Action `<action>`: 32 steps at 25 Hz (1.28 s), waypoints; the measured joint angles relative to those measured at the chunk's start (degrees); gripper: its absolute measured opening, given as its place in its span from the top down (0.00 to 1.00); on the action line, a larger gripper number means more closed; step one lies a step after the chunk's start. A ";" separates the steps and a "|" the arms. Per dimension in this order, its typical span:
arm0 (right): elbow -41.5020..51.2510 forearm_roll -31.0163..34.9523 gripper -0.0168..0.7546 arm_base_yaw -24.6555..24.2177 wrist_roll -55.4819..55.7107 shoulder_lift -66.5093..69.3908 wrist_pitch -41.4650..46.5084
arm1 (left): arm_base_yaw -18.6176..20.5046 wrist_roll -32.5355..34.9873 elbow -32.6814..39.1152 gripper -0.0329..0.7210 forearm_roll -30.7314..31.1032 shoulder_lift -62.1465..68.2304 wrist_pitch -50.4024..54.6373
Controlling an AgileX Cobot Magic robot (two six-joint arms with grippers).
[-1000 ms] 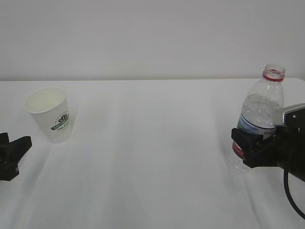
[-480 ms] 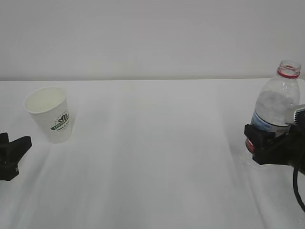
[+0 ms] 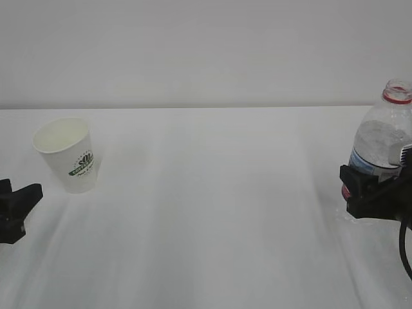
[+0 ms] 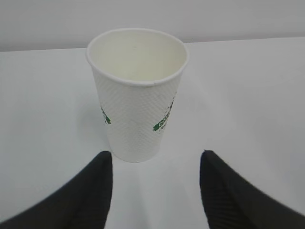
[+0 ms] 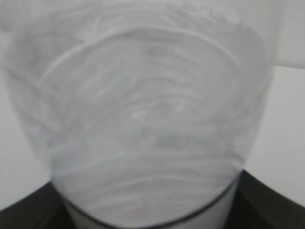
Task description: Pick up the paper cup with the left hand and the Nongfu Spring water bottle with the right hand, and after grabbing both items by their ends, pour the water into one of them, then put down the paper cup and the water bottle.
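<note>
Small white tapered paper cup (image 3: 66, 153) with green logo stands upright far left on white bench (image 3: 206, 212), untouched. Left hand (image 4: 155, 191) sits just near of it, fingers (image 4: 90, 191) spread, gripping nothing. Right hand (image 3: 370, 192) fingers clamped on clear ribbed plastic water bottle (image 3: 383, 138), uncapped, at right edge. Risks: tilted bottle could spill; closing on light cup off-centre could tip or crush it.
</note>
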 joint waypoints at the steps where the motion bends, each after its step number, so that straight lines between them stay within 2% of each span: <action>1: 0.00 0.00 0.33 0.00 0.00 0.00 0.00 | 0.00 0.00 0.00 0.38 -0.04 0.00 0.00; 7: 0.00 -1.74 0.33 0.00 0.00 0.00 0.00 | 0.00 0.00 -1.10 0.37 -1.87 0.00 0.00; 13: 0.00 -2.32 0.33 0.00 -0.05 0.00 0.00 | 0.00 0.00 -4.69 0.16 -2.37 1.35 -0.04; 15: 0.00 -2.32 0.33 0.00 -0.05 0.00 0.00 | 0.00 0.00 -5.95 0.13 -1.98 3.11 -0.17; 32: 0.00 -2.32 0.33 0.00 -0.05 0.00 0.00 | 0.00 0.00 -16.54 0.11 2.63 20.16 -0.44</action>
